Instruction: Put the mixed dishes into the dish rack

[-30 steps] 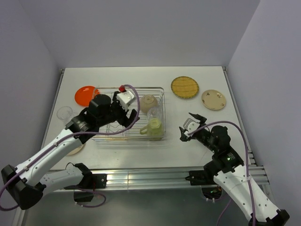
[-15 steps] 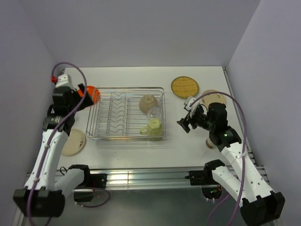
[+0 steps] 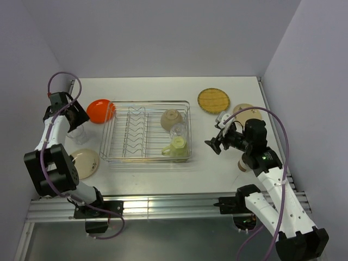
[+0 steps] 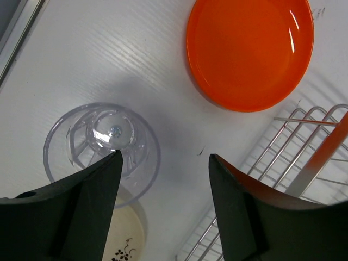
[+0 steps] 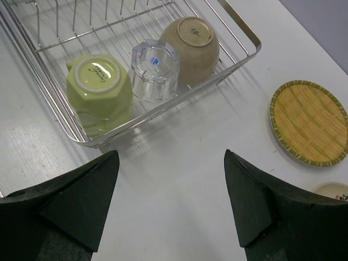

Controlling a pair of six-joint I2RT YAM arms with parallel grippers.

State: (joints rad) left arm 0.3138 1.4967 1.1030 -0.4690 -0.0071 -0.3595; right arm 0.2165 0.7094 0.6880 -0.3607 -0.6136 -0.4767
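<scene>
Left gripper (image 4: 164,159) wide open, empty, over clear plastic cup (image 4: 103,144) on table (image 4: 81,54) near orange plate (image 4: 250,51). Dish rack (image 3: 151,101) holds 3 upside-down items: green mug (image 5: 99,89), clear glass (image 5: 154,69), beige bowl (image 5: 190,43). Right gripper (image 5: 171,156) wide open, empty. Woven plate (image 5: 310,122) on table.

Four plates (image 3: 100,111) (image 3: 213,100) (image 3: 243,111) (image 3: 84,163), two clear cups (image 3: 178,130) (image 3: 78,133), one bowl (image 3: 171,119), one mug (image 3: 178,145), one rack (image 3: 117,158).
</scene>
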